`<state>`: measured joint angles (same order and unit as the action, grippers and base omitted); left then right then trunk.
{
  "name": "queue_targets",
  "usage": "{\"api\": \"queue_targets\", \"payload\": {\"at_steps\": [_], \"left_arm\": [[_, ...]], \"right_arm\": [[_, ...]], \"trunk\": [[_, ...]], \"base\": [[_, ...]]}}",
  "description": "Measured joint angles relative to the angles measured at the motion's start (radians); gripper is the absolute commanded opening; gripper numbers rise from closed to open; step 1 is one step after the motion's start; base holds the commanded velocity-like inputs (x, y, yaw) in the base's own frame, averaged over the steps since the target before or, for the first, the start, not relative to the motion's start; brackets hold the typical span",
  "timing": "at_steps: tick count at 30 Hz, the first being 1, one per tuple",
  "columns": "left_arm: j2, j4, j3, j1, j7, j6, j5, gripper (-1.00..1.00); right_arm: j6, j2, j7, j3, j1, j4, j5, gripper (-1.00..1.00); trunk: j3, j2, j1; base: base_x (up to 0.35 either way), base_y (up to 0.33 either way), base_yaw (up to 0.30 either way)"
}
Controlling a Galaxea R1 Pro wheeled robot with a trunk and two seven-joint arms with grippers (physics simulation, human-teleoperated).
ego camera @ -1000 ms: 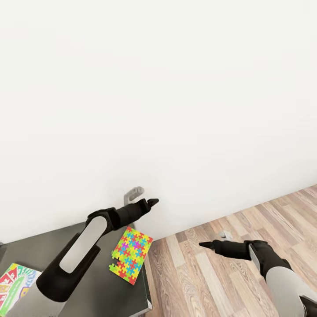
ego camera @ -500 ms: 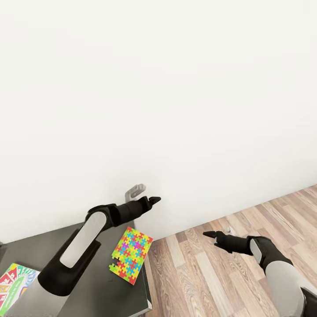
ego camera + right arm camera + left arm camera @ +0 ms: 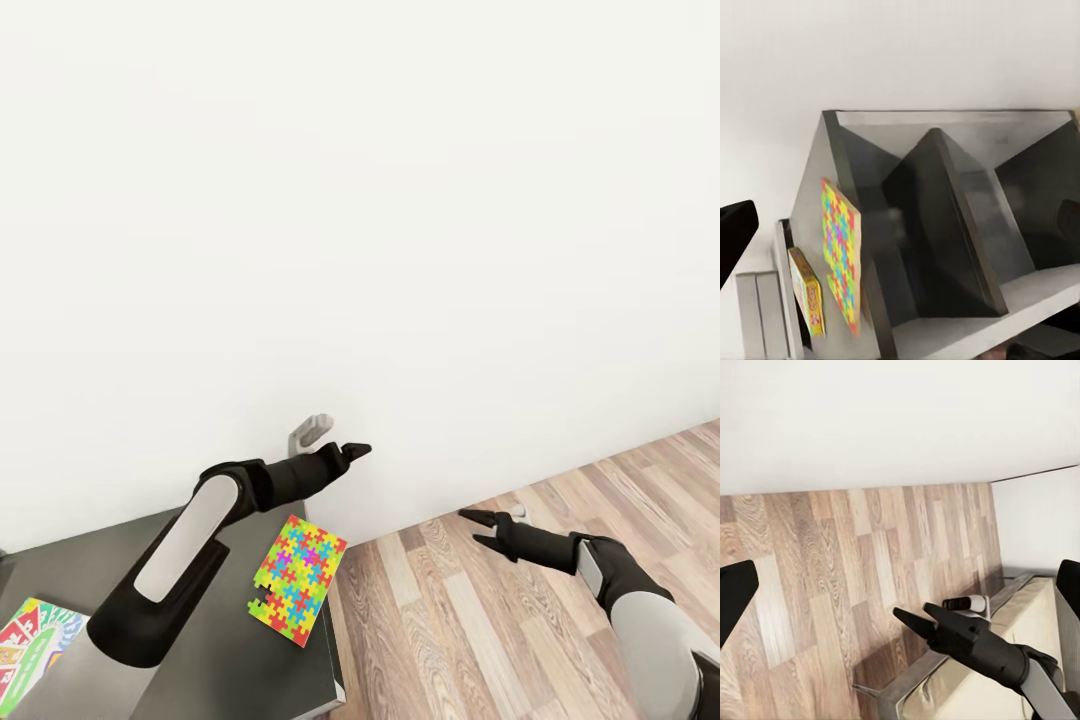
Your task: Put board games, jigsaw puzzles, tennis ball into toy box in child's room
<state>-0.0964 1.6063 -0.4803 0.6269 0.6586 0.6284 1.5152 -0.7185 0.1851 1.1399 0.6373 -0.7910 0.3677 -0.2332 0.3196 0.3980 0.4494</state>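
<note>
One jigsaw puzzle (image 3: 299, 580), a bright sheet of interlocking pieces, lies flat near the right end of the table's dark-grey top (image 3: 200, 640). A colourful board game (image 3: 28, 645) lies at the table's left, cut by the picture edge. My left gripper (image 3: 356, 450) hovers above and beyond the puzzle near the wall; its fingers (image 3: 735, 596) stand wide apart, holding nothing. My right gripper (image 3: 474, 526) hangs open over the wood floor, right of the table. The right wrist view shows the puzzle (image 3: 840, 251) and board game (image 3: 806, 289). The toy box and tennis ball are out of view.
A white wall (image 3: 400, 200) rises right behind the table. A grey bracket (image 3: 310, 430) sticks out of my left wrist above the table's right end. Wood floor (image 3: 450, 620) lies to the table's right, with my right wrist's small grey camera in front of it.
My right arm has lifted and swung toward the wall, and its fingertips show further apart. My left gripper has crept slightly up and right. The puzzle and board game have not moved.
</note>
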Motion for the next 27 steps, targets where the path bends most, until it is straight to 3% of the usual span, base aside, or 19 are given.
{"api": "queue_targets", "payload": {"at_steps": [4, 27], "left_arm": [[0.001, 0.0, 0.001, 0.0, 0.0, 0.001, 0.006, 1.0], [0.002, 0.0, 0.003, 0.001, -0.003, 0.001, 0.013, 1.0]], "right_arm": [[-0.022, 0.006, 0.025, 0.0, 0.0, -0.005, 0.0, 1.0], [-0.041, 0.011, 0.076, -0.003, 0.001, -0.011, 0.0, 1.0]], "trunk": [[0.0, 0.0, 0.0], [0.072, 0.161, 0.088]], "base": [[0.0, 0.0, 0.0], [0.0, 0.0, 0.0]]}}
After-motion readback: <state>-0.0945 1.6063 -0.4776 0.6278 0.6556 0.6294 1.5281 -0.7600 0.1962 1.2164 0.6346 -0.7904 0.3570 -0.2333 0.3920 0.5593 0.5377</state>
